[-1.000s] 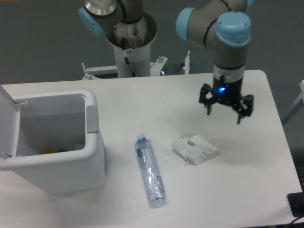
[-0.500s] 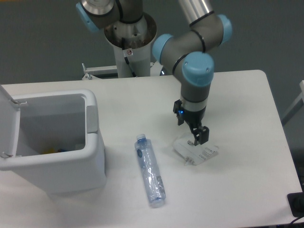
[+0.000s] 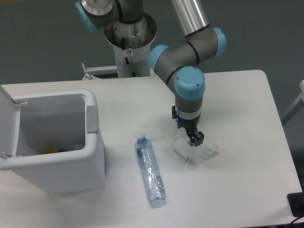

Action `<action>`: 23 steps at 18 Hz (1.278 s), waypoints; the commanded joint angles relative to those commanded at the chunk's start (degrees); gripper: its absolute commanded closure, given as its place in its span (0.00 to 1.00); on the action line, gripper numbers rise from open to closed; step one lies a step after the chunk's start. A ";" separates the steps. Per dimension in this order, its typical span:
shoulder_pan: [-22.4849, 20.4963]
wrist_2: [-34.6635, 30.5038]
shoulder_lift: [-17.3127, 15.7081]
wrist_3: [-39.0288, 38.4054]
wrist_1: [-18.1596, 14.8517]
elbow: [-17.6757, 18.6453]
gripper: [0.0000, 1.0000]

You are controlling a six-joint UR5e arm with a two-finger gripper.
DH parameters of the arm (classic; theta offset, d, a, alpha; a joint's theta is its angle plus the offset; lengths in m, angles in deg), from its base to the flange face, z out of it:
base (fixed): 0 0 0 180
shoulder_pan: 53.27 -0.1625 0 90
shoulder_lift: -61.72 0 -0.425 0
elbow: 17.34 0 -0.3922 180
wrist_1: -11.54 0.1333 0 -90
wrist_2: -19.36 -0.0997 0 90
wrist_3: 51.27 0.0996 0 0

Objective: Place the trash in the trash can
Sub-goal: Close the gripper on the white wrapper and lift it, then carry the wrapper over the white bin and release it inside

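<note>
- You had the hand low over the packet, near its upper left part, with the wrist pointing almost straight down at the worktop.
- From the fixed camera I could not tell how far apart the fingers stood, nor whether they were touching the packet; only one dark fingertip showed clearly against the white plastic.
- The packet lay flat and thin, so a plain downward pinch risked closing on nothing. You would have done well to come in at a raised or crinkled edge, and to press lightly so the film bunched between the fingers.
- You needed to check that the grip held before lifting; a flat packet slips out easily.
- The bottle lay on its side to the left of the packet, well apart from the hand, cap end towards the robot's base. It looked untouched and was the second item for you to take.
- The trash can stood at the left edge of the worktop with its lid swung open, so your carry had to go leftward, passing over the bottle, with the release well inside the rim.
</note>
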 joint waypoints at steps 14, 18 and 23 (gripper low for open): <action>-1.50 20.62 -12.28 -33.95 -1.93 -5.36 1.00; 1.92 31.62 -17.13 -51.93 -1.40 -8.96 1.00; 8.86 32.26 -20.91 -62.50 -1.23 -12.74 1.00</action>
